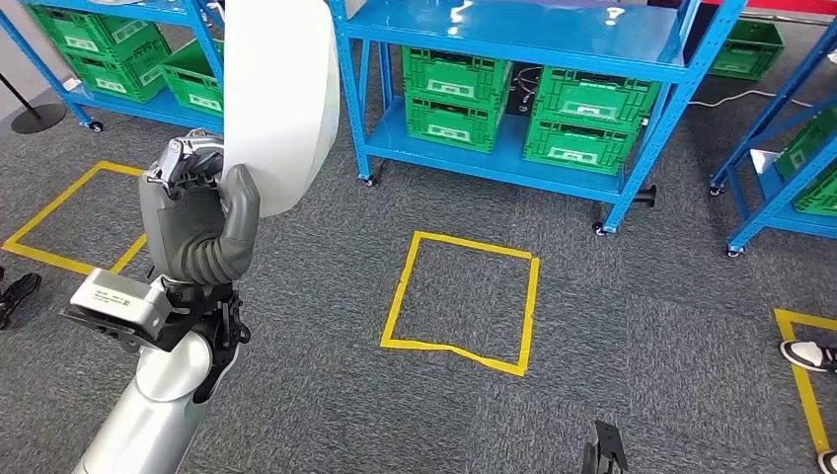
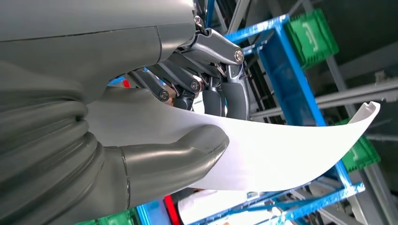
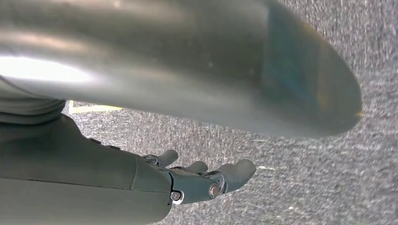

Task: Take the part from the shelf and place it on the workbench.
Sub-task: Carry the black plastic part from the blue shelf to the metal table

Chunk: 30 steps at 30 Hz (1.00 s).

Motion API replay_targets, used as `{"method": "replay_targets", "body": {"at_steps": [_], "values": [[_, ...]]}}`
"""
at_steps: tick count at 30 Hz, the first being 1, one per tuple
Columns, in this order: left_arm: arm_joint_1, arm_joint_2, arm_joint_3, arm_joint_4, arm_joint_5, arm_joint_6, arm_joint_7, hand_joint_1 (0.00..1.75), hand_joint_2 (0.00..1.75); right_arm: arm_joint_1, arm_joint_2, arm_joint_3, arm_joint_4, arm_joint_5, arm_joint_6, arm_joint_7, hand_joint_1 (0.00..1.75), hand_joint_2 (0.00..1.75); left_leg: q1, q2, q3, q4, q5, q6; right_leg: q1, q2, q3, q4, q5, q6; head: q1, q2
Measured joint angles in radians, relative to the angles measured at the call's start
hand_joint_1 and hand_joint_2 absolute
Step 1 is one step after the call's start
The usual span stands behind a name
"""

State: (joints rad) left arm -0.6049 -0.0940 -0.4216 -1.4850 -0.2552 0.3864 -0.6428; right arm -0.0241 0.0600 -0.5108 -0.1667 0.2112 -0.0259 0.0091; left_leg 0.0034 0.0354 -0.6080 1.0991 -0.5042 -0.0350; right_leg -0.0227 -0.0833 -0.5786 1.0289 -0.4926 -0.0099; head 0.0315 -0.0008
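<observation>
White curved part (image 1: 281, 99) is pinched in the left hand (image 1: 197, 222), thumb opposite fingers (image 2: 234, 96); right hand (image 3: 202, 180) hangs empty, loosely open.

Bright even overhead light; glare on shelf (image 1: 513, 30); right wrist view blurred.

Green crates (image 1: 531, 111) fill blue shelving (image 1: 513, 39) at 12 o'clock; yellow tape square (image 1: 462, 301) marks grey carpet (image 1: 651, 326) at centre.
</observation>
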Motion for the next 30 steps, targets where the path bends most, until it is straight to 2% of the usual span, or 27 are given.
{"method": "replay_targets", "body": {"at_steps": [1,2,4,5,7,9,10,11,12,13,14,15,17,18,19,20,21,22,24,25,26,27,28,29,30], "values": [[-0.001,-0.001,0.000,-0.001,-0.001,0.000,0.000,1.75,1.75,0.000,0.000,0.000,0.000,0.000,0.000,0.000,0.00,0.00,-0.003,0.011,0.026,-0.050,0.013,0.006,0.002,-0.008,0.000,0.001,0.000,0.006,0.001,0.000],[-0.001,-0.002,0.000,-0.001,-0.001,0.000,0.000,1.75,1.75,0.000,0.000,0.000,0.000,0.000,0.000,0.000,0.00,0.00,-0.006,0.015,0.036,-0.073,0.016,0.012,0.004,-0.014,0.001,0.001,0.000,0.012,0.001,0.000],[-0.001,-0.004,0.000,-0.002,-0.002,0.001,0.000,1.75,1.75,0.000,0.000,0.000,0.000,-0.001,0.000,0.000,0.00,0.00,-0.010,-0.003,0.031,-0.077,0.021,0.026,0.004,-0.029,0.002,-0.002,0.004,0.025,0.002,0.000],[-0.001,-0.004,0.000,-0.003,-0.002,0.001,0.000,1.75,1.75,-0.001,0.000,0.000,0.000,-0.002,-0.001,0.000,0.00,0.00,-0.009,-0.012,0.029,-0.080,0.025,0.033,0.001,-0.025,0.002,-0.001,0.002,0.032,0.003,0.000],[-0.001,-0.007,0.000,-0.004,0.000,-0.001,0.001,1.75,1.75,-0.002,0.001,0.000,0.000,-0.006,-0.006,-0.001,0.00,0.00,-0.005,-0.027,0.027,-0.087,0.035,0.047,-0.003,0.019,-0.015,0.040,-0.031,0.041,0.006,0.000],[0.001,-0.013,0.000,-0.004,0.002,-0.006,0.003,1.75,1.75,0.001,0.002,0.000,0.000,-0.013,-0.013,0.000,0.00,0.00,-0.004,-0.043,0.022,-0.088,0.041,0.056,-0.003,0.067,-0.070,0.161,-0.098,0.044,0.011,0.000],[0.004,-0.017,0.000,-0.002,0.002,-0.008,0.003,1.75,1.75,0.004,0.002,0.000,0.000,-0.016,-0.018,0.001,0.00,0.00,-0.005,-0.054,0.018,-0.087,0.042,0.058,-0.001,0.076,-0.102,0.229,-0.125,0.044,0.012,0.000],[0.008,-0.021,-0.001,-0.001,0.003,-0.010,0.003,1.75,1.75,0.006,0.003,0.000,0.000,-0.019,-0.023,0.003,0.00,0.00,-0.007,-0.066,0.015,-0.086,0.044,0.058,0.001,0.079,-0.125,0.276,-0.136,0.043,0.013,0.000],[0.012,-0.025,-0.001,0.000,0.003,-0.011,0.004,1.75,1.75,0.007,0.004,0.000,0.000,-0.020,-0.028,0.005,0.00,0.00,-0.007,-0.079,0.012,-0.083,0.045,0.058,0.002,0.081,-0.127,0.279,-0.125,0.040,0.013,0.000],[0.014,-0.028,-0.001,0.001,0.003,-0.012,0.004,1.75,1.75,0.007,0.006,0.000,0.000,-0.021,-0.032,0.007,0.00,0.00,-0.008,-0.092,0.010,-0.079,0.046,0.057,0.003,0.085,-0.109,0.243,-0.096,0.037,0.013,0.000],[0.015,-0.032,-0.001,0.000,0.003,-0.012,0.005,1.75,1.75,0.007,0.007,0.000,0.000,-0.022,-0.034,0.007,0.00,0.00,-0.008,-0.104,0.008,-0.075,0.046,0.056,0.003,0.094,-0.076,0.176,-0.059,0.033,0.013,0.000],[0.015,-0.036,-0.001,-0.002,0.003,-0.012,0.006,1.75,1.75,0.007,0.007,0.000,0.000,-0.022,-0.036,0.007,0.00,0.00,-0.007,-0.115,0.005,-0.070,0.046,0.053,0.002,0.116,-0.041,0.106,-0.035,0.030,0.013,0.000],[0.015,-0.043,-0.002,-0.007,0.003,-0.012,0.008,1.75,1.75,0.006,0.009,0.000,0.000,-0.020,-0.038,0.004,0.00,0.00,-0.007,-0.135,-0.003,-0.065,0.048,0.042,0.003,0.147,-0.001,0.023,-0.014,0.023,0.014,0.000],[0.015,-0.045,-0.002,-0.009,0.003,-0.012,0.009,1.75,1.75,0.006,0.009,0.000,0.000,-0.020,-0.038,0.002,0.00,0.00,-0.006,-0.145,-0.007,-0.066,0.051,0.034,0.005,0.152,0.002,0.013,-0.016,0.019,0.014,0.000],[0.015,-0.045,-0.002,-0.011,0.003,-0.012,0.010,1.75,1.75,0.006,0.010,0.000,0.000,-0.019,-0.038,-0.001,0.00,0.00,-0.006,-0.155,-0.009,-0.068,0.055,0.027,0.007,0.142,0.002,0.011,-0.012,0.014,0.015,0.000],[0.015,-0.046,-0.002,-0.014,0.003,-0.013,0.010,1.75,1.75,0.006,0.012,0.000,0.000,-0.018,-0.038,-0.003,0.00,0.00,-0.006,-0.155,-0.012,-0.069,0.057,0.021,0.005,0.130,0.002,0.008,-0.009,0.008,0.015,0.000],[0.015,-0.046,-0.001,-0.016,0.003,-0.013,0.010,1.75,1.75,0.006,0.014,0.000,0.000,-0.018,-0.038,-0.005,0.00,0.00,-0.008,-0.142,-0.017,-0.063,0.052,0.016,0.003,0.119,0.003,0.005,-0.006,0.001,0.013,0.000],[0.015,-0.046,-0.001,-0.019,0.003,-0.013,0.010,1.75,1.75,0.006,0.015,0.000,0.000,-0.017,-0.039,-0.007,0.00,0.00,-0.010,-0.119,-0.029,-0.039,0.036,0.011,0.000,0.107,0.003,0.002,-0.003,-0.006,0.009,0.000],[0.015,-0.047,-0.001,-0.021,0.003,-0.016,0.010,1.75,1.75,0.008,0.017,0.000,0.000,-0.018,-0.041,-0.014,0.00,0.00,-0.010,-0.065,-0.078,0.069,-0.025,0.003,0.000,0.083,0.002,0.000,-0.001,-0.014,0.001,0.000],[0.017,-0.048,-0.001,-0.021,0.002,-0.018,0.010,1.75,1.75,0.010,0.018,0.000,0.000,-0.018,-0.041,-0.017,0.00,0.00,-0.007,-0.052,-0.110,0.140,-0.057,-0.002,0.001,0.070,0.001,0.000,-0.002,-0.015,-0.001,0.000],[0.020,-0.048,-0.001,-0.021,0.000,-0.019,0.010,1.75,1.75,0.011,0.018,0.000,0.000,-0.017,-0.040,-0.020,0.00,0.00,-0.005,-0.046,-0.134,0.194,-0.078,-0.004,0.002,0.056,0.000,0.000,-0.002,-0.015,-0.001,0.000],[0.023,-0.048,-0.001,-0.021,-0.003,-0.020,0.010,1.75,1.75,0.012,0.018,0.000,0.000,-0.017,-0.039,-0.022,0.00,0.00,-0.003,-0.044,-0.142,0.218,-0.080,-0.006,0.002,0.043,0.000,0.000,-0.002,-0.015,-0.001,0.000],[0.025,-0.048,-0.001,-0.021,-0.006,-0.020,0.010,1.75,1.75,0.011,0.018,0.000,0.000,-0.016,-0.037,-0.023,0.00,0.00,-0.002,-0.040,-0.127,0.196,-0.063,-0.006,0.002,0.031,0.000,0.001,-0.002,-0.015,-0.001,0.000],[0.026,-0.048,-0.001,-0.022,-0.010,-0.020,0.011,1.75,1.75,0.010,0.019,0.000,0.000,-0.015,-0.036,-0.024,0.00,0.00,-0.002,-0.031,-0.092,0.137,-0.033,-0.004,0.002,0.019,0.001,0.001,-0.003,-0.014,-0.001,0.000],[0.026,-0.048,-0.001,-0.023,-0.014,-0.020,0.011,1.75,1.75,0.009,0.021,0.000,0.000,-0.014,-0.034,-0.025,0.00,0.00,-0.003,-0.013,-0.047,0.059,-0.004,-0.001,0.003,0.009,0.003,0.001,-0.004,-0.012,-0.001,0.000]]}}
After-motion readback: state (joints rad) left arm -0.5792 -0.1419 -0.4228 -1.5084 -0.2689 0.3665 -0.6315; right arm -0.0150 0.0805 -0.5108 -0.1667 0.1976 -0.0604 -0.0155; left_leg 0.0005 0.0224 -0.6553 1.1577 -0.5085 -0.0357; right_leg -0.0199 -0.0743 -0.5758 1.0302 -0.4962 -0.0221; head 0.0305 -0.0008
